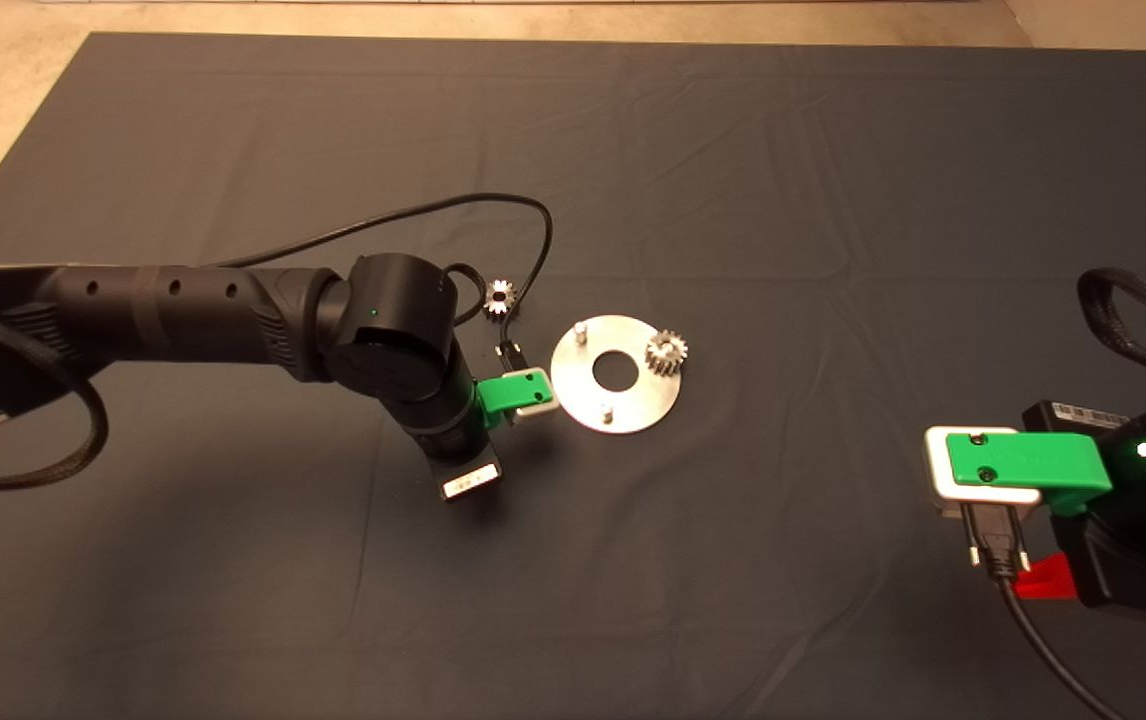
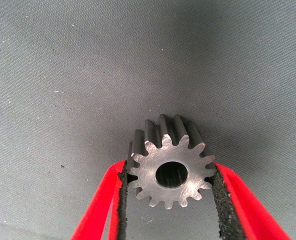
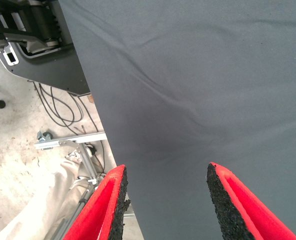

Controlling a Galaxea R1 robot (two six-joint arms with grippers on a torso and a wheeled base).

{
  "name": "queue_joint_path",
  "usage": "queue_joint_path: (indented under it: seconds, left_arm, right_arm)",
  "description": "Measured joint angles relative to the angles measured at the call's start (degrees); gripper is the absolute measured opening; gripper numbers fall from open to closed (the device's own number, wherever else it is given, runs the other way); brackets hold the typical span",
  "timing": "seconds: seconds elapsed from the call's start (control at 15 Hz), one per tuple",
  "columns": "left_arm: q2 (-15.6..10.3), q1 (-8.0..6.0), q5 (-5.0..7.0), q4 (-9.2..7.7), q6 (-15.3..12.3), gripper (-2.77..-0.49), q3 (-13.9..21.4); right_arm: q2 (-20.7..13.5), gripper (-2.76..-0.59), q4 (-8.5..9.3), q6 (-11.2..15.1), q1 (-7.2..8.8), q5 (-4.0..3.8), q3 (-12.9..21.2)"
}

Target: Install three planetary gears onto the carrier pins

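My left gripper (image 2: 169, 167) is shut on a planetary gear (image 2: 170, 172), silver-grey with pointed teeth, pads pressing its two sides just over the mat. In the head view that arm's wrist (image 1: 508, 395) hangs just left of the round silver disc (image 1: 623, 400), hiding the held gear. On the disc, a second gear (image 1: 666, 352) sits at the right side, and two bare carrier pins stand upright, one at the far left (image 1: 581, 329) and one at the near edge (image 1: 607, 411). A third gear (image 1: 500, 296) lies on the mat behind the left wrist. My right gripper (image 3: 165, 172) is open and empty.
A black cable (image 1: 453, 215) loops over the mat from the left arm, ending near the loose gear. The right arm (image 1: 1083, 480) waits at the lower right edge of the mat. Its wrist view shows the mat's edge and floor with cables and a metal frame (image 3: 70, 142).
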Motion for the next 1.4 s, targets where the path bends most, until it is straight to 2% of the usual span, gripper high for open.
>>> queue_joint_path:
  seconds: [0.2, 0.4, 0.6, 0.73, 0.87, 1.13, 1.4]
  left_arm:
    - [0.0, -1.51, 0.00, 0.00, -0.2, -2.39, 0.0]
    - [0.0, -2.17, -0.02, -0.44, -0.4, -2.39, 0.0]
    - [0.6, -4.57, 0.09, -0.72, -0.4, -2.40, 0.0]
    - [2.3, -6.13, 0.10, -0.96, -0.4, -2.40, -0.2]
    - [4.8, -7.27, 0.00, -2.60, -0.4, -2.40, -2.7]
    - [8.4, -10.70, 0.06, -5.94, -0.2, -2.40, -8.3]
    - [12.4, -11.63, -0.02, -8.84, -0.1, -2.40, -11.1]
  right_arm:
    - [0.0, -2.20, 0.02, 0.0, 0.32, 0.02, 0.0]
    - [-0.1, -2.20, 0.00, 0.0, 0.82, 0.01, 0.0]
    - [-0.1, -2.20, 0.00, 0.0, 0.94, 0.00, 0.0]
    - [-0.1, -2.20, 0.00, 0.0, 0.94, 0.00, 0.0]
    - [-0.1, -2.20, 0.00, 0.0, 0.94, 0.02, -0.1]
    - [-0.1, -2.20, 0.00, -0.2, 0.94, 0.00, -0.3]
    - [0.0, -2.20, 0.00, -0.4, 0.94, 0.00, -0.7]
